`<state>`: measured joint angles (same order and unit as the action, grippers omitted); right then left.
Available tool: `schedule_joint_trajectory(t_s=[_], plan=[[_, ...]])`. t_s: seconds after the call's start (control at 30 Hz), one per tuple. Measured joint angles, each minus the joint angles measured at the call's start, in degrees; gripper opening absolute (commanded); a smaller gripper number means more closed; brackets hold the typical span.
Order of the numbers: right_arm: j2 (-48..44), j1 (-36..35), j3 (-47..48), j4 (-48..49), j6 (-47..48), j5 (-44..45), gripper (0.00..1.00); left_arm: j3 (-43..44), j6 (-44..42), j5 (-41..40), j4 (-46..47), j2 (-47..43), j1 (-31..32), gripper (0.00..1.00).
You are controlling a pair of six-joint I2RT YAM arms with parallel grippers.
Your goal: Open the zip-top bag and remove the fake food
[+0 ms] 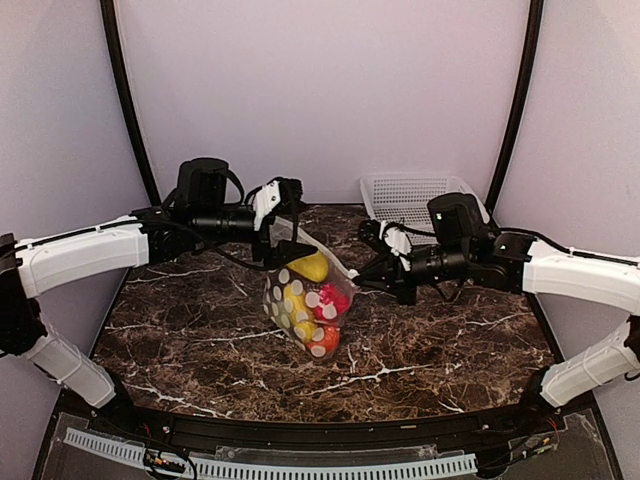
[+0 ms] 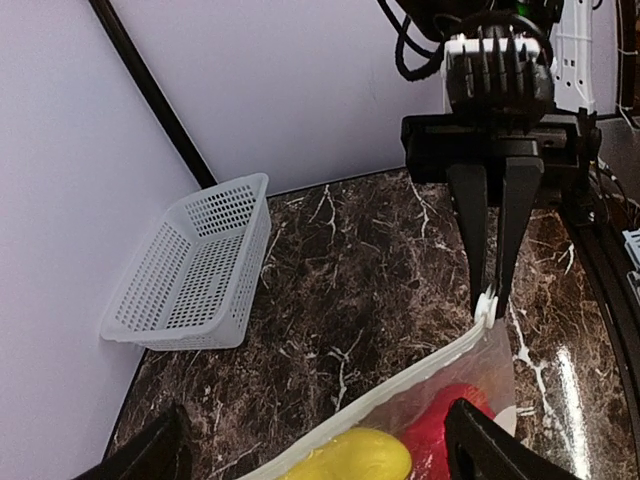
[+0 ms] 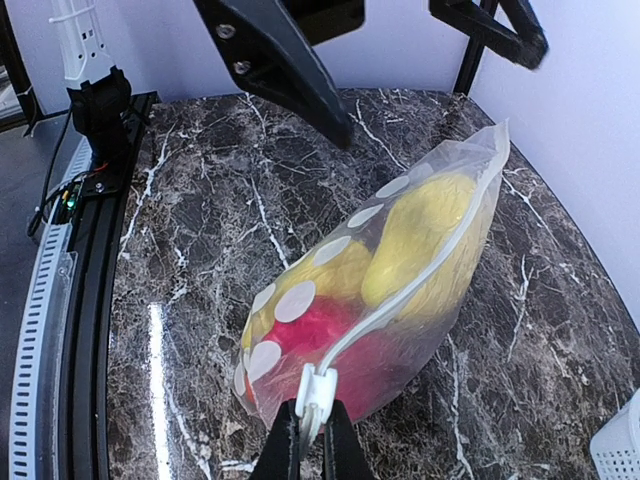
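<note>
At right gripper [image 3: 310, 445]: clamped shut on white plastic slider [image 3: 316, 385] of clear, white-dotted, floppy zip-top bag [image 3: 330, 300]. At left gripper [image 1: 285, 212]: released, jaws wide apart either side of bag's far end. Inside bag: yellow, red and orange plastic toy food [image 1: 318, 298]. Below: brown marbled tabletop [image 1: 200, 330]. At back right: white lattice plastic basket [image 1: 405, 190].

White-dotted bag [image 1: 300, 300] — perhaps orange food [image 1: 327, 336]
</note>
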<state>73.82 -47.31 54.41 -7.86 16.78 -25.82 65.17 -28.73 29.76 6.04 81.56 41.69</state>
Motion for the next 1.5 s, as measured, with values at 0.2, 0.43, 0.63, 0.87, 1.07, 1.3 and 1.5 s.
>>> schedule_joint_trajectory(t_s=[0.2,0.43,0.63,0.87,1.07,1.3,1.5], plan=[[-0.87,-3.76,1.01,-3.58,3.63,5.38,0.00,8.00,-11.74,-0.02,-11.21,6.54,2.69,0.79],[-0.87,-5.70,1.86,-6.23,6.58,9.53,0.00,11.43,-20.26,-1.36,-19.65,9.53,5.01,0.74],[-1.25,-6.19,2.25,-7.21,7.89,11.26,0.00,13.92,-24.85,-2.10,-22.18,11.85,5.55,0.70],[-1.27,-7.54,3.32,-9.09,9.49,13.55,0.00,14.73,-29.00,-2.99,-22.49,13.94,7.02,0.53],[-1.31,-8.33,3.54,-9.44,10.43,15.69,0.00,16.02,-30.88,-4.55,-22.43,15.45,7.34,0.11],[-3.61,-8.31,3.34,-8.87,10.82,20.22,0.10,10.97,-27.78,-5.49,-17.53,12.11,7.61,0.01],[-8.79,-7.63,1.09,-2.80,8.74,20.85,0.62,6.71,-19.71,-7.85,-13.40,5.81,7.85,0.01]])
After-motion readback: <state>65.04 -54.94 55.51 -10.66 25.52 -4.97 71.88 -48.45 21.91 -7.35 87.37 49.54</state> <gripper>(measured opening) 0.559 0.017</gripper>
